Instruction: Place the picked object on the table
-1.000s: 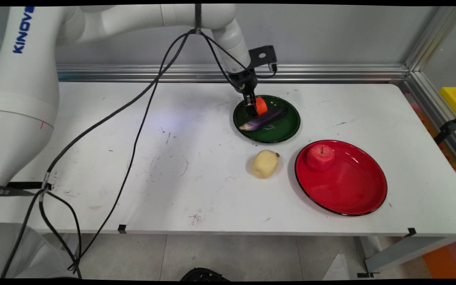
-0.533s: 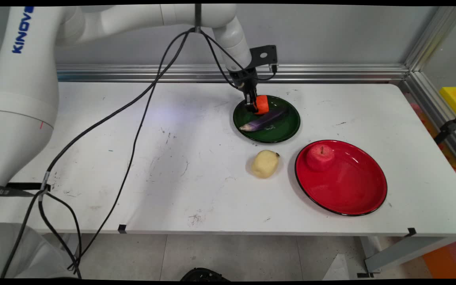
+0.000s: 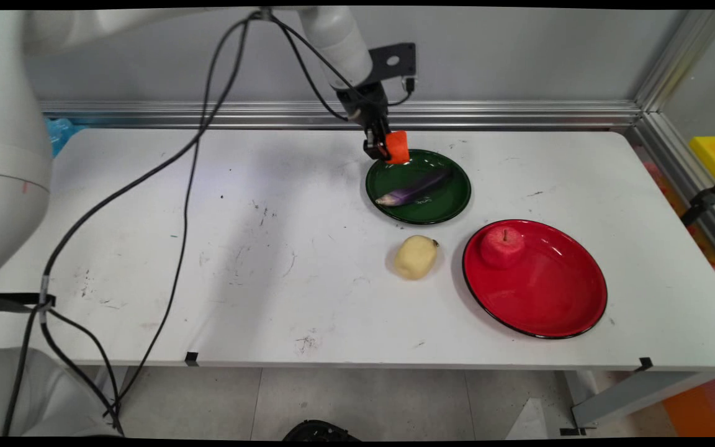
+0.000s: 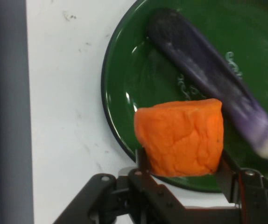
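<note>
A: What did the gripper (image 3: 383, 149) have?

B: Its two fingers were clamped on an orange carrot chunk (image 4: 180, 137), one finger (image 4: 142, 161) pressed to each side. The chunk hung clear of any surface.

A: And what lay under it?

B: A green plate (image 3: 454, 202), with its far rim just below the chunk. A purple eggplant (image 3: 413, 188) lay across that plate, beside the gripper and not touching the chunk.

A: Anything else near?

B: Past the plate, toward the table's (image 3: 208, 248) near side, a pale pear (image 3: 415, 256) sat on the bare white top. Just beside it was a red plate (image 3: 550, 298) carrying a red apple (image 3: 502, 246). Both were well apart from the gripper.
</note>
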Motion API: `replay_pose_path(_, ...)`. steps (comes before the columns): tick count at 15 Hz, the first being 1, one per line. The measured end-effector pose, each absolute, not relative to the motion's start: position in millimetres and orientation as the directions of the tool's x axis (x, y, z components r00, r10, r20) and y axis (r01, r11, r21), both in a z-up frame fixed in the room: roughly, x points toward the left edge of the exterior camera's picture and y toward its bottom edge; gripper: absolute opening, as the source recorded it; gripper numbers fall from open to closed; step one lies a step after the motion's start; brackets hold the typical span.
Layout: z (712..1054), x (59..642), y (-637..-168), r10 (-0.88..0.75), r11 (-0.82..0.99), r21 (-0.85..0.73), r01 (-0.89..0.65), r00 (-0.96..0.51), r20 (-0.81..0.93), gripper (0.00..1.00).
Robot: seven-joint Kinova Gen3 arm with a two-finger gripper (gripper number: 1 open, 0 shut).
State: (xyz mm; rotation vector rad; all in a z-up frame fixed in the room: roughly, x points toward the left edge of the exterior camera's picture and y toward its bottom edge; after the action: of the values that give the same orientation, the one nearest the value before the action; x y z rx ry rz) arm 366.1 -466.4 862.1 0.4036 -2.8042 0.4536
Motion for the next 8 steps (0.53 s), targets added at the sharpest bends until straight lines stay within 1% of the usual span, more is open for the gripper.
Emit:
replay_pose_path(3,889,378,-433,-0.217,0.913,-0.265,-0.311,-0.918,0.331,0.0)
replay_pose_path(8,911,394,-374,-0.16,0.942,-0.224,-0.248,-0.924,0.347,0.0)
